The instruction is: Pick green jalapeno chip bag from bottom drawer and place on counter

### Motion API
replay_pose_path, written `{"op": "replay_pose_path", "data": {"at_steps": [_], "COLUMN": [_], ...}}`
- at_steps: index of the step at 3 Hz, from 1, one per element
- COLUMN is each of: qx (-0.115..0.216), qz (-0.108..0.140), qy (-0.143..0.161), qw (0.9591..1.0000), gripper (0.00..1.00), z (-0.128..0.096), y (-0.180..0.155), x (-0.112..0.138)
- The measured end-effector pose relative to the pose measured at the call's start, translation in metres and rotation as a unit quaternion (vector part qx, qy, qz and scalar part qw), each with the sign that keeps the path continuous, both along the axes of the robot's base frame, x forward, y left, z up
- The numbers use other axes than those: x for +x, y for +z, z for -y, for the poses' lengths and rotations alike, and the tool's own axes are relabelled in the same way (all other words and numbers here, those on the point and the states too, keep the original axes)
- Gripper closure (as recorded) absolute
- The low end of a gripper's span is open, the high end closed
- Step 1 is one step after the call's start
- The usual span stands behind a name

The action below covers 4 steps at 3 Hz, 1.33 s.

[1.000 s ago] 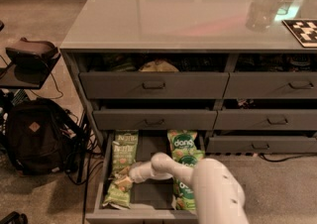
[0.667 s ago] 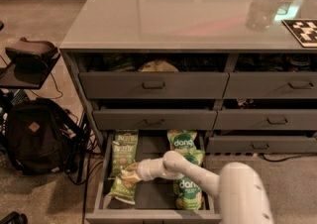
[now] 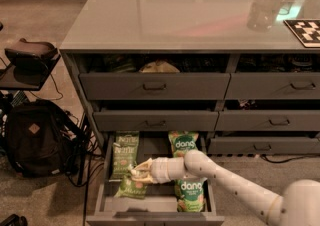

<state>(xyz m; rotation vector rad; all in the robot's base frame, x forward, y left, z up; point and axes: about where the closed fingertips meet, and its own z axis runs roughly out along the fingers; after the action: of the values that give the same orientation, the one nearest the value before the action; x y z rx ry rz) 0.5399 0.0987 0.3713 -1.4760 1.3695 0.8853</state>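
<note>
Since the earlier frame, the arm (image 3: 225, 180) has been drawn back toward the right, and the gripper (image 3: 141, 171) has been carried slightly right and up with it.

In the camera view, the gripper is seen low inside the open bottom drawer (image 3: 150, 214), over its left half and touching the green jalapeno chip bag (image 3: 125, 151). The bag lies aslant in the drawer's left half, and its lower end appears crumpled and skewed below the gripper. The gripper is clamped on the bag. The desk (image 3: 165, 15) is well above, with nothing yet placed on it from the drawer.

Several failures can be expected from here. If only a thin fold of crinkly film is pinched, the bag may be lost as it is raised. The drawer fronts above overhang the back of the bottom drawer, so a lift made too far inward could see the bag caught and stripped away. The forearm is laid across the dang bags (image 3: 190, 195), which could be dragged or pushed out as the arm is withdrawn.
</note>
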Motion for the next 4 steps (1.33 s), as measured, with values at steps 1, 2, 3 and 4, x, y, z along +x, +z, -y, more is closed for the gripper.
{"op": "replay_pose_path", "data": {"at_steps": [1, 2, 3, 4], "qx": [-0.007, -0.015, -0.005, 0.016], "qz": [0.067, 0.099, 0.11, 0.102], "qy": [0.009, 0.001, -0.029, -0.062], "qw": [0.9977, 0.995, 0.9934, 0.9927], "gripper": [1.0, 1.0, 1.0, 1.0], "z": [0.018, 0.032, 0.059, 0.093], "y": [0.066, 0.125, 0.181, 0.227], "x": [-0.032, -0.057, -0.056, -0.038]}}
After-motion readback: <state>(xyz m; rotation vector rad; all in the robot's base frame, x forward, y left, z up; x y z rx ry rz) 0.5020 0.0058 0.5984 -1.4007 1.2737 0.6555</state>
